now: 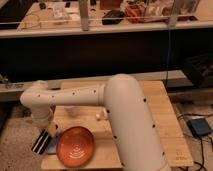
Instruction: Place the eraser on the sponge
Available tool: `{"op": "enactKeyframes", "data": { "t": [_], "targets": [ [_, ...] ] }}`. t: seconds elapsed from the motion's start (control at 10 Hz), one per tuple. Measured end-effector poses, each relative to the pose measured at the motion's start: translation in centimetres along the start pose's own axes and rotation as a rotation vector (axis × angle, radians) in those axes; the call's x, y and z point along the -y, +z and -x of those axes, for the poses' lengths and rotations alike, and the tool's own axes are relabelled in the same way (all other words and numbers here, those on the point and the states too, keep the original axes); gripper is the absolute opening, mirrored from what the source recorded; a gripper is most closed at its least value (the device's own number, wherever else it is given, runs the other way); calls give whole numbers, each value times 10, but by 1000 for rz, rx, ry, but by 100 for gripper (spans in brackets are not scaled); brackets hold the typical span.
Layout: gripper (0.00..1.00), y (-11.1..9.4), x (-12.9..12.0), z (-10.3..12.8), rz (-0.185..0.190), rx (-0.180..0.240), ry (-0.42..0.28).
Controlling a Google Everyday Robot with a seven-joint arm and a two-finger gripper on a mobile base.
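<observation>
The gripper (42, 141) hung over the sponge (52, 146), at 9 o'clock of the orange dish (75, 146) on the tabletop (162, 117). I could not tell its grip, or whether the eraser was at its fingers. Any release should be low and centred on the sponge.

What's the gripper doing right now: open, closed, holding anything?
Gripper: cannot be told; it is low at the edge of the table, beside the sponge and the orange dish.
</observation>
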Motion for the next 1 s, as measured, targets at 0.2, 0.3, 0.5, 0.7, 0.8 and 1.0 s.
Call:
{"op": "enactKeyframes", "data": {
  "t": [0.2,0.3,0.5,0.7,0.8,1.0],
  "targets": [
    [0,7,1,2,9,15,-18],
    [0,11,-2,2,11,27,-24],
    [0,15,-21,-4,5,51,-26],
    [0,14,-46,-13,-14,59,-7],
    [0,10,-58,-20,-30,55,13],
    [0,1,-84,-32,-48,50,46]
  ]
}}
